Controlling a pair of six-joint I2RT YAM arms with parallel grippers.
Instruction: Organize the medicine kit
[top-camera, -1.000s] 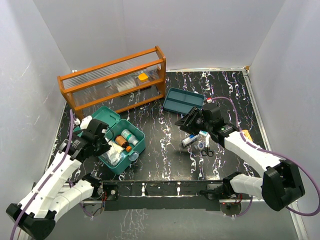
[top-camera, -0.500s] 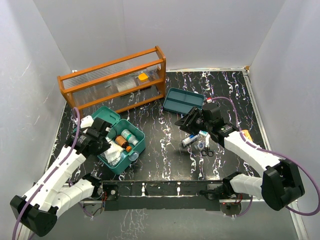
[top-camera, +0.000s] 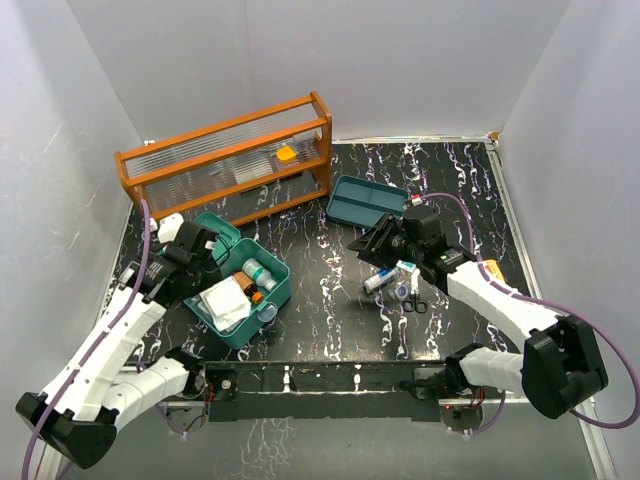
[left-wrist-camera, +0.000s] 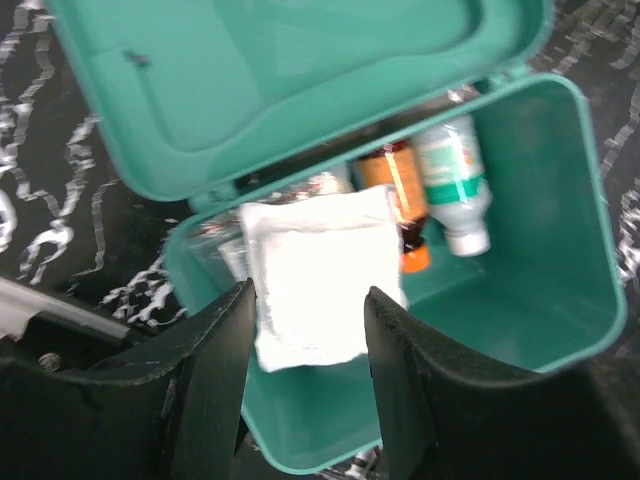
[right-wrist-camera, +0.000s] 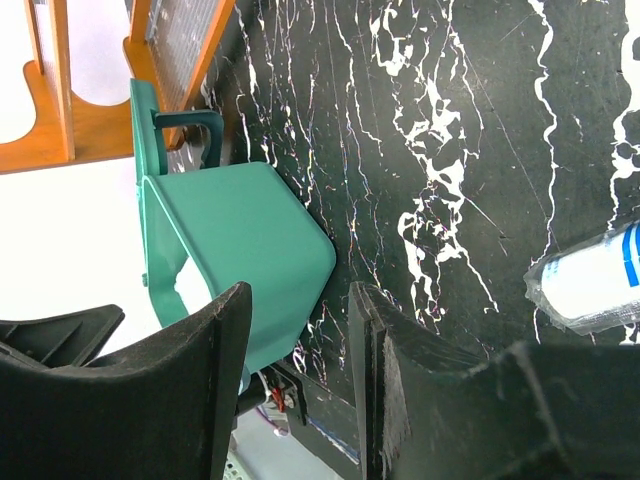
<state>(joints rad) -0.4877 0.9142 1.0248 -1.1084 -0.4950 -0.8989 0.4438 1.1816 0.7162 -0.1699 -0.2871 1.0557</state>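
Left fingers (left-wrist-camera: 210, 390): part open, empty, mine.
Below them: white packet (left-wrist-camera: 320, 275) lying loose on the bottles (left-wrist-camera: 400, 190), free of me.
Kit: medicine kit (left-wrist-camera: 540, 300) at 8 o'clock on the desk (top-camera: 320, 290), lid up so I can load it.
Left arm: bent up from 7 o'clock, wrist tipped down over the box.
Right fingers (right-wrist-camera: 200, 400): part open, empty, above the desk, aimed toward 9 o'clock.
Right arm: stretched from 5 o'clock, beside loose scissors (top-camera: 415, 303); probably the next pick.
Tray insert (top-camera: 365, 200): out at 12 o'clock.

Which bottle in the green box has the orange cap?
The brown bottle, right beside the white pad. The white bottle next to it has a green label and a white cap.
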